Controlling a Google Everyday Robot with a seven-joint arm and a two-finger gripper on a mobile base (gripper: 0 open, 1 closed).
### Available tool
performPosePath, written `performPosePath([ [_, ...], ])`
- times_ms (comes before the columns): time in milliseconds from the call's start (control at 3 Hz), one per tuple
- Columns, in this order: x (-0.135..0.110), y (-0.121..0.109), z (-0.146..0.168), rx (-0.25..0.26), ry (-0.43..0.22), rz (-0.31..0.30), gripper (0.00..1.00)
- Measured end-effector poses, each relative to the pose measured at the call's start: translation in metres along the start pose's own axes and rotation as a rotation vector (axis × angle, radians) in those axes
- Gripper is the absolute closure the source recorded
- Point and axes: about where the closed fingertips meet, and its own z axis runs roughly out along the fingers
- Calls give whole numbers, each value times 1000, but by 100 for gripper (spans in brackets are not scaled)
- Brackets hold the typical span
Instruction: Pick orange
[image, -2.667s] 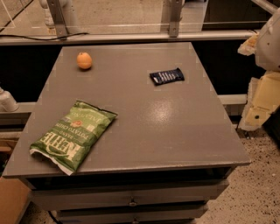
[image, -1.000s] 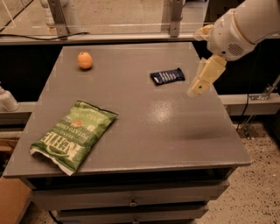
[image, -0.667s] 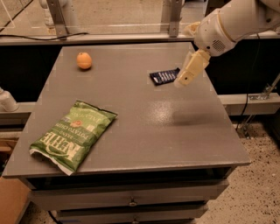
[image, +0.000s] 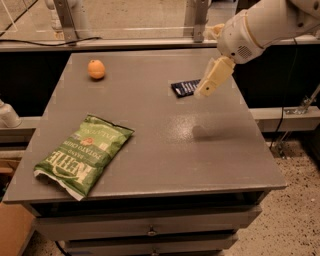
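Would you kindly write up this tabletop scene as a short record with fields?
surface: grey table
target: orange, on the far left part of the table, nothing touching it
pincer: pincer hangs above the far right part of the table, right beside the dark packet as the camera sees it, well apart from the orange
other items: green chip bag lies flat near the front left edge; dark packet lies on the far right part
task state: orange not yet grasped

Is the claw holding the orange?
No, the claw hangs by the dark packet at the right of the table, well apart from the orange at the back left.
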Motion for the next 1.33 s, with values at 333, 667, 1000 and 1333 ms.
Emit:
performPosePath([
  [333,-11,-15,27,12,-20,-30,0],
  [667,-17,-38,59,20,-16,-33,0],
  [1000,-24,-59,96,20,-17,-7,0],
  [1333,-37,-78,138,-2,-61,70,0],
])
